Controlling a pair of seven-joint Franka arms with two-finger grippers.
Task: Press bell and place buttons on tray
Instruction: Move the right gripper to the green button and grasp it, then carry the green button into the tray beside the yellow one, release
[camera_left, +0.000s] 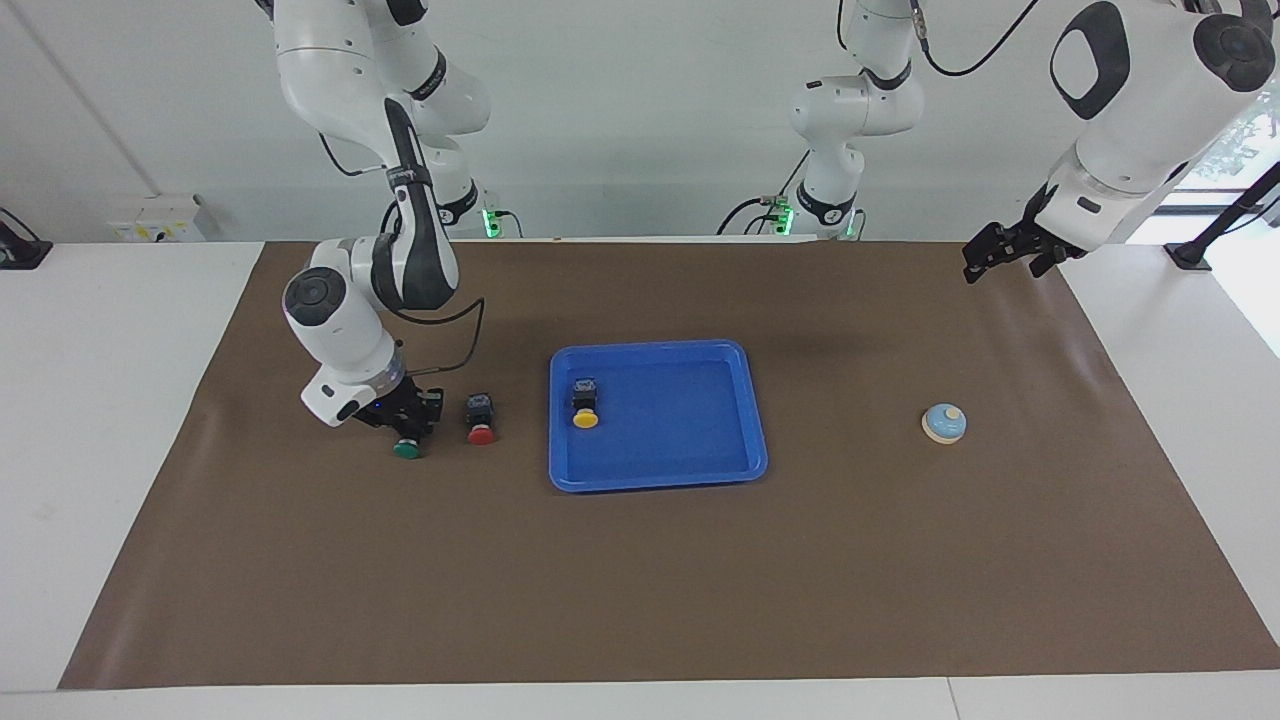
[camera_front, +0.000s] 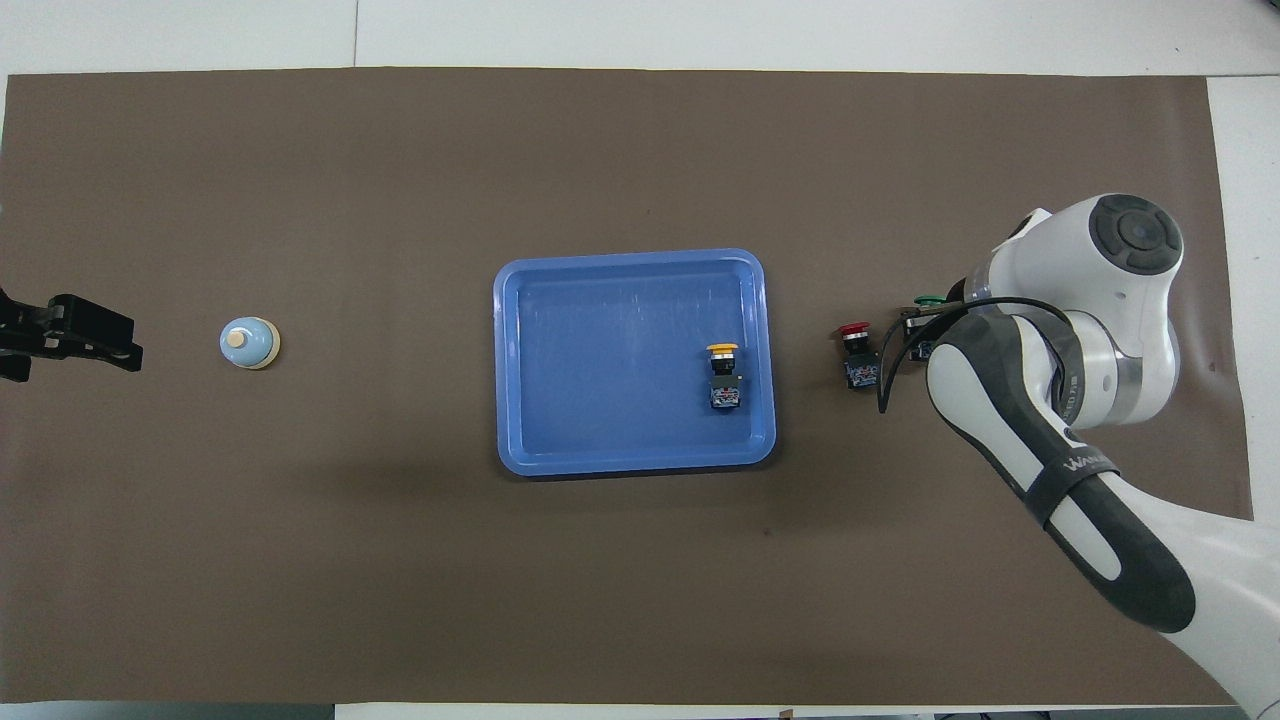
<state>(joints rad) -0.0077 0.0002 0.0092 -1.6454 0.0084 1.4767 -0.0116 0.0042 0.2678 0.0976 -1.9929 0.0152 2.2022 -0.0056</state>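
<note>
My right gripper (camera_left: 409, 427) is down at the mat, shut on the black body of the green button (camera_left: 406, 449), whose cap (camera_front: 928, 299) peeks out beside the wrist. The red button (camera_left: 481, 424) lies on the mat between it and the blue tray (camera_left: 700, 468). The yellow button (camera_left: 585, 409) lies in the tray, at its end toward the right arm. The light blue bell (camera_left: 944, 423) sits on the mat toward the left arm's end. My left gripper (camera_left: 987, 260) hangs open and empty above the mat's edge, waiting.
A brown mat (camera_left: 640, 580) covers most of the white table. Bare mat stretches between the tray and the bell, and across the whole strip farthest from the robots.
</note>
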